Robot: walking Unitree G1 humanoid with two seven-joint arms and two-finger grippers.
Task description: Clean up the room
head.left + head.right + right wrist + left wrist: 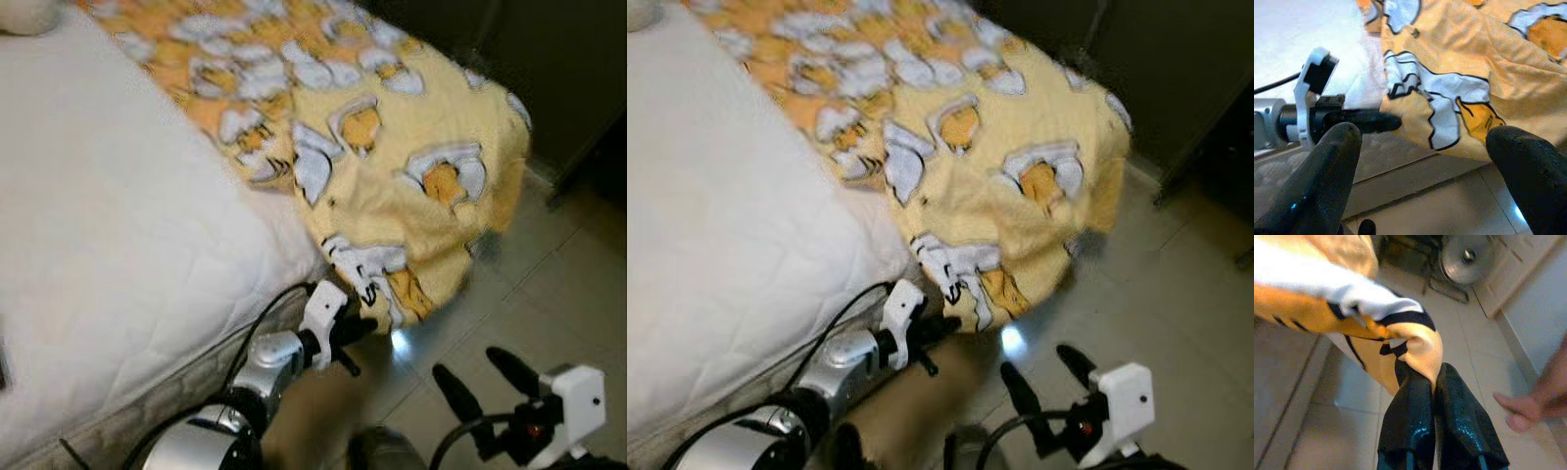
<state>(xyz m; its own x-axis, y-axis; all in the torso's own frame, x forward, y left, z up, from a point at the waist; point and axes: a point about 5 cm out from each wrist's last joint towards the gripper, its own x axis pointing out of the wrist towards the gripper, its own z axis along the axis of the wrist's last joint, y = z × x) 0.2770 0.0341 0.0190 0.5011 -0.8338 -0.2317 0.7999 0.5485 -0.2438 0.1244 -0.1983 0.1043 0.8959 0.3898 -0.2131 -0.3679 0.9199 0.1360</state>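
A yellow blanket [392,147] printed with white and orange cartoon figures lies over the corner of the white mattress [108,225] and hangs down toward the floor. My left gripper [361,325] is shut on the blanket's lower hanging edge [1415,340], at the bed's side. In the left wrist view the cloth is pinched between the two black fingers [1405,416]. My right gripper [485,377] is open, low over the floor to the right of the left one, with the blanket's edge [1449,103] ahead of it and nothing between its fingers.
Pale floor tiles [549,294] run right of the bed. Dark furniture [568,69] stands behind the bed corner. A fan [1466,257] on a dark stand is on the floor. A person's hand is above the tiles near the left gripper.
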